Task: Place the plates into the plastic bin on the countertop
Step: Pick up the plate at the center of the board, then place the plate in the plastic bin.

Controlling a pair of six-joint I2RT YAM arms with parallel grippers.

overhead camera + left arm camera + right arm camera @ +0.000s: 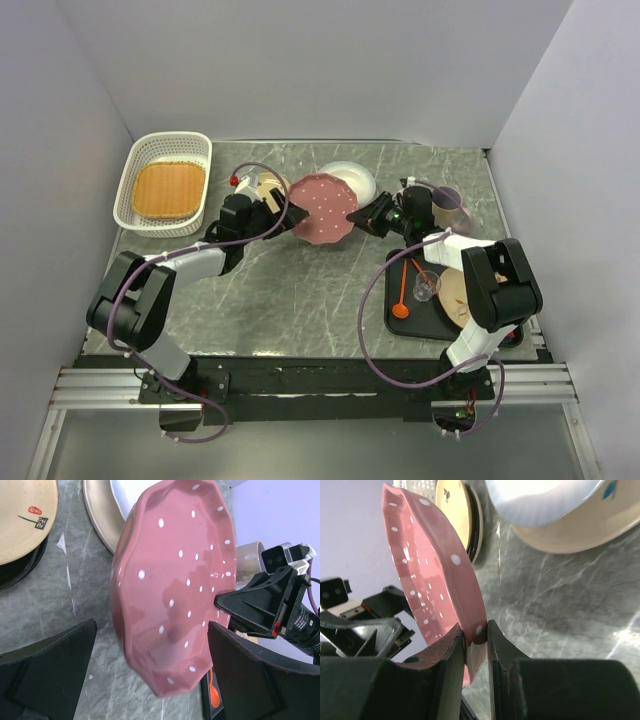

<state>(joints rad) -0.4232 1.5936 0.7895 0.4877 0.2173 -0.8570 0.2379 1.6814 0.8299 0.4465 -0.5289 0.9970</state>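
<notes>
The pink polka-dot plate is hanging tilted over the far middle of the worktop. Being round, it is showing no long axis; its hollow face is turning up and toward the left, and its rim is rising steeply from the right pincer. That pincer is pinching the plate's right rim between nearly closed jaws. The left pincer is standing wide open, one finger on each side of the plate, gripping nothing. Just beyond are lying a cream plate and a white plate. At the far left the plastic bin is holding an orange-brown squarish plate. A black tray is sitting near right. The grey-green veined worktop is running between plain pale walls.
</notes>
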